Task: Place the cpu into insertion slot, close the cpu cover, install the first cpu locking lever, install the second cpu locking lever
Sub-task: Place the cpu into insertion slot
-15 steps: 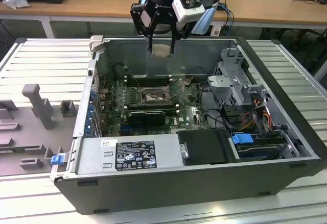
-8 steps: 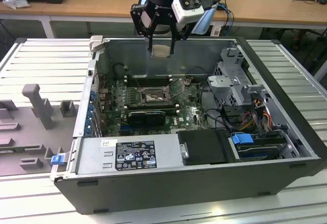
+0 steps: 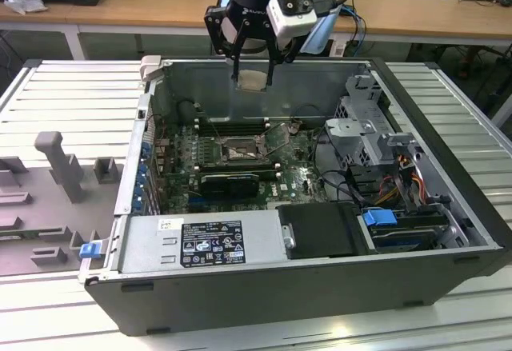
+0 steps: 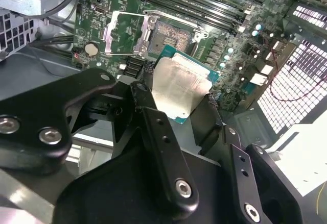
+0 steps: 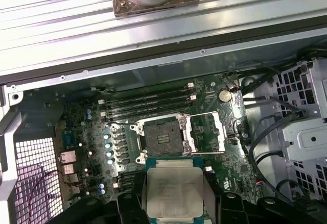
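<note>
The cpu, a small flat square chip with a pale silver metal face, is pinched by opposite edges in my black hand, high over the square black insertion slot; light, stiff and, I judge, fragile underneath, so edges only.

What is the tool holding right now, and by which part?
The cpu, clamped at two opposite side edges by the tool.
</note>
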You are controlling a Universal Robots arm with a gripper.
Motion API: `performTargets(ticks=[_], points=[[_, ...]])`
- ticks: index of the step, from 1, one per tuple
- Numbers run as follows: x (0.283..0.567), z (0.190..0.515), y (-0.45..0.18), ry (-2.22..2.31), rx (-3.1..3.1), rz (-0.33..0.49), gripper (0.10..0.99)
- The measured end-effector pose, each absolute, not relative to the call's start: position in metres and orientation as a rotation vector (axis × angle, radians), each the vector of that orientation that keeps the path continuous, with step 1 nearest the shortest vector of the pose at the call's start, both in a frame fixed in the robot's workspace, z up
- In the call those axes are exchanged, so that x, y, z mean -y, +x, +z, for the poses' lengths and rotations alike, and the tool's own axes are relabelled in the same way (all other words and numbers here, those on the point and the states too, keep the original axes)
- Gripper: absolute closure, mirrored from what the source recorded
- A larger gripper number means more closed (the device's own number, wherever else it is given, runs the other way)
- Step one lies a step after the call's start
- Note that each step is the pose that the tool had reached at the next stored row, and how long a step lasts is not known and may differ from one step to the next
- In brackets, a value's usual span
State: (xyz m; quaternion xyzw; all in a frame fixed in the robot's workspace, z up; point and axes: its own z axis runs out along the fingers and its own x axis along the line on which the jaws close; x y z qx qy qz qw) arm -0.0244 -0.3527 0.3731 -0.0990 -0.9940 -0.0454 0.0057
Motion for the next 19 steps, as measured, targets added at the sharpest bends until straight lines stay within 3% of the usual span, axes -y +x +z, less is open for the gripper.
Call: performTargets(ticks=[19], points=[[0.3528, 0.3728, -0.0244, -0.495, 3.093, -0.143, 0.553]])
